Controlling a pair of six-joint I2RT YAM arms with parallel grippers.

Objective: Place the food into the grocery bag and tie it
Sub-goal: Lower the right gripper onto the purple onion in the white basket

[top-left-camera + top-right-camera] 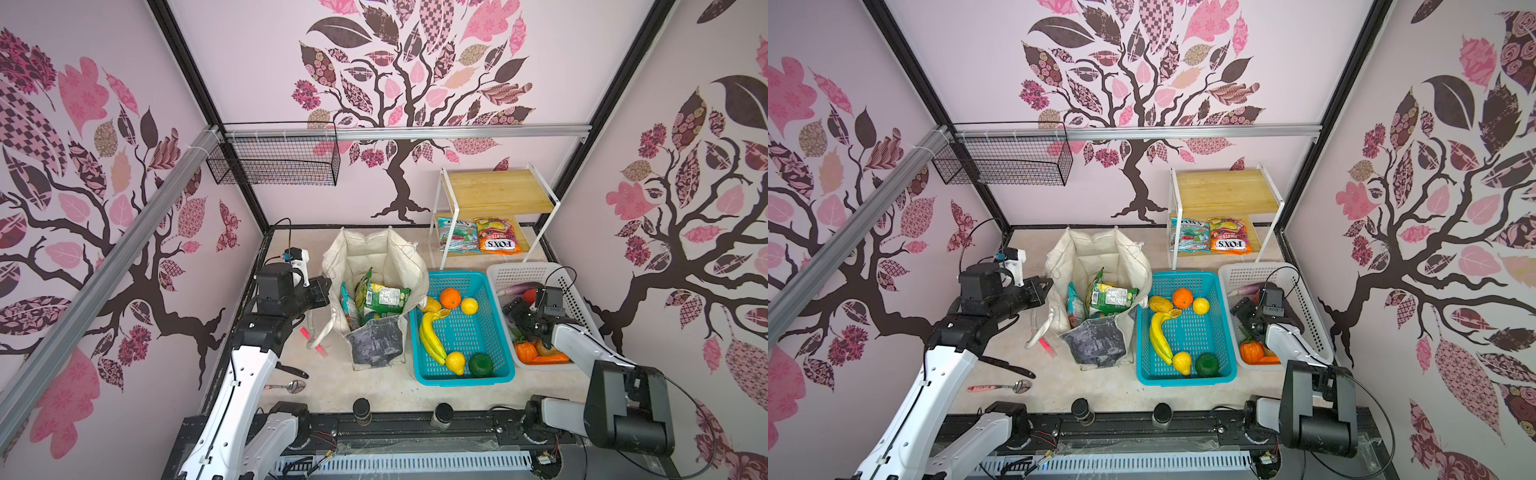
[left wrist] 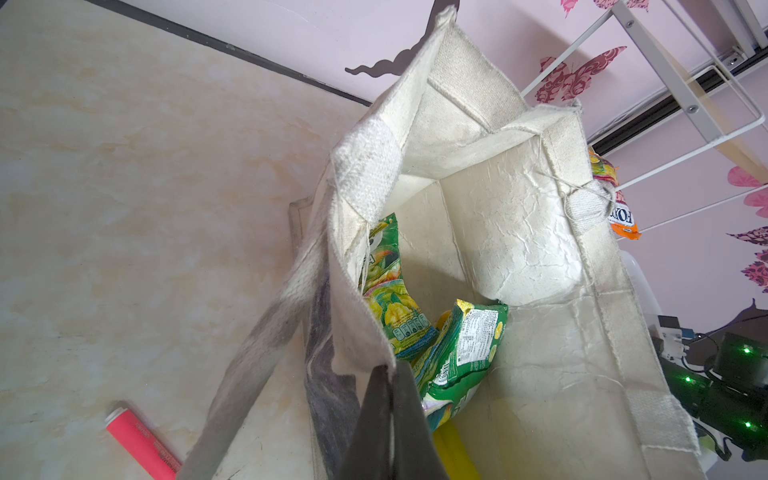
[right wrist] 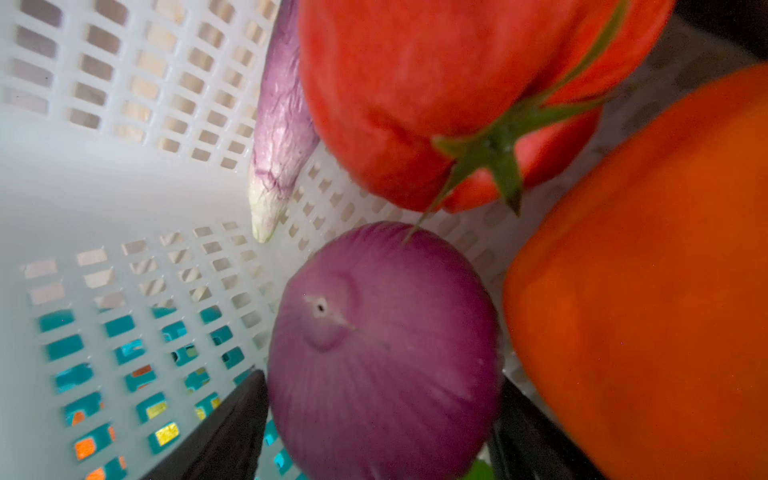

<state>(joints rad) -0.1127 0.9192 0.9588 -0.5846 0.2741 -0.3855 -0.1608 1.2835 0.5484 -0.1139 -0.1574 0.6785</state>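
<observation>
Two hands are at separate places. The left hand [image 2: 390, 376] is clenched on the rim of the grocery bag [image 2: 519, 232], its dark fingers [image 2: 374, 424] pinching the canvas wall on that arm's side. The bag stands open on the surface [image 1: 353, 390], just left of the teal basket [image 1: 461, 379] in both top views, with green-yellow snack packets [image 1: 384, 297] inside it.

The right hand [image 3: 380, 384] is down inside the white basket [image 3: 104, 187], its jaws apart on either side of the purple onion [image 3: 365, 316]; whether they press on it I cannot tell. A red tomato [image 3: 395, 83] lies just beside the onion, and a pale purple eggplant [image 3: 282, 124] lies along the basket wall. The teal basket holds bananas [image 1: 430, 336], an orange [image 1: 450, 298] and two lemons [image 1: 469, 306].
</observation>
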